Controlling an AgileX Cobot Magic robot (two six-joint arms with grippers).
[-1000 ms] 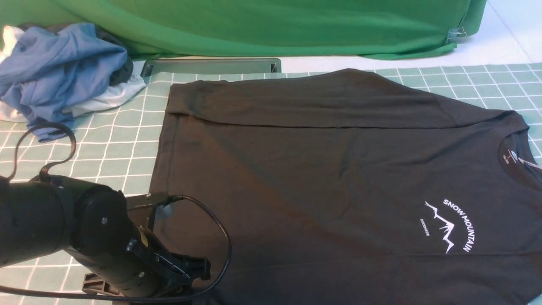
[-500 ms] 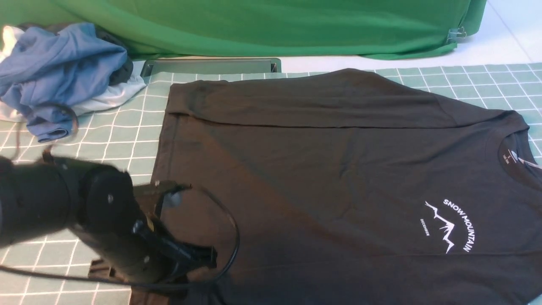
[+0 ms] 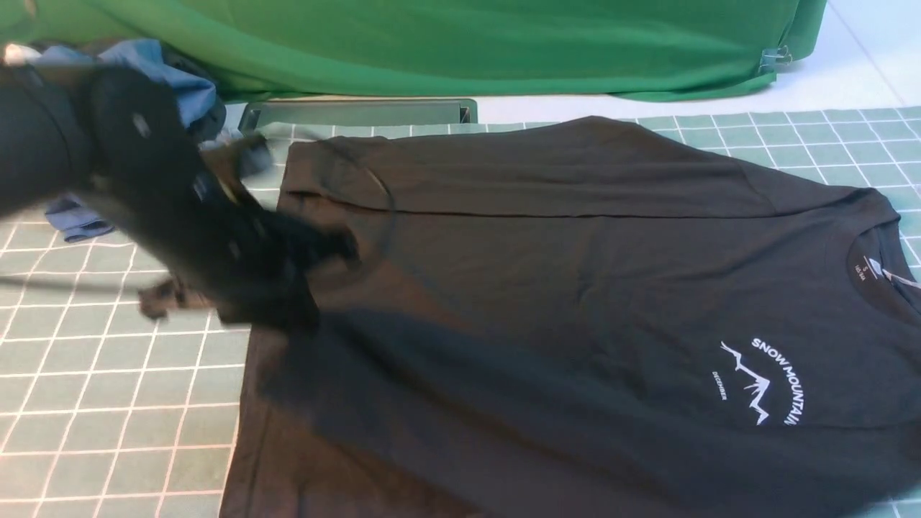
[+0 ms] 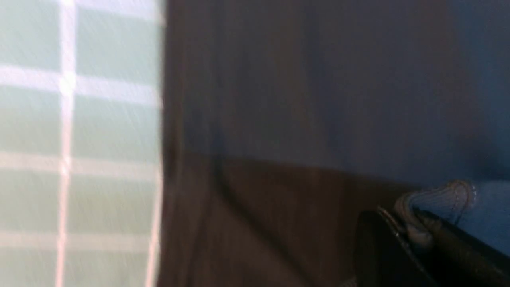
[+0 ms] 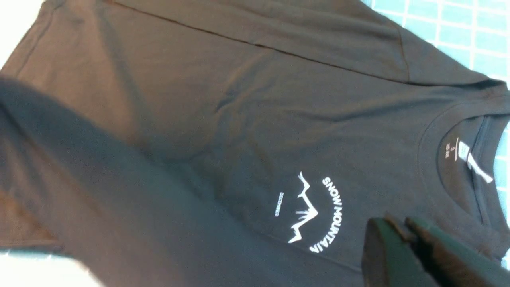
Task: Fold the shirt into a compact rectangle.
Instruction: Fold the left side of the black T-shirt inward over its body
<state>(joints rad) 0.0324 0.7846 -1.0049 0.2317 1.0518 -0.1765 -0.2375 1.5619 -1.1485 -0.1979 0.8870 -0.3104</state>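
The black shirt (image 3: 575,288) lies on the green grid mat (image 3: 108,403), collar to the right and hem to the left. Its far side is folded in along a straight crease. Its white mountain print (image 3: 766,381) faces up. My left gripper (image 3: 277,313), blurred with motion, is raised over the shirt's left part. In the left wrist view that gripper (image 4: 406,227) is shut on the stitched sleeve cuff, and lifted cloth hangs from it. My right gripper (image 5: 400,225) hovers above the chest between print (image 5: 314,211) and collar (image 5: 458,159), jaws nearly together, nothing between them. The front view does not show it.
A heap of blue and white garments (image 3: 173,79) lies at the far left, partly behind my left arm. Bright green cloth (image 3: 432,43) drapes along the back. A dark flat tray (image 3: 360,113) sits at the mat's far edge.
My left gripper closed on the near sleeve's cuff and swung up and away from me, pulling that sleeve over the shirt. The rest of the shirt barely shifted.
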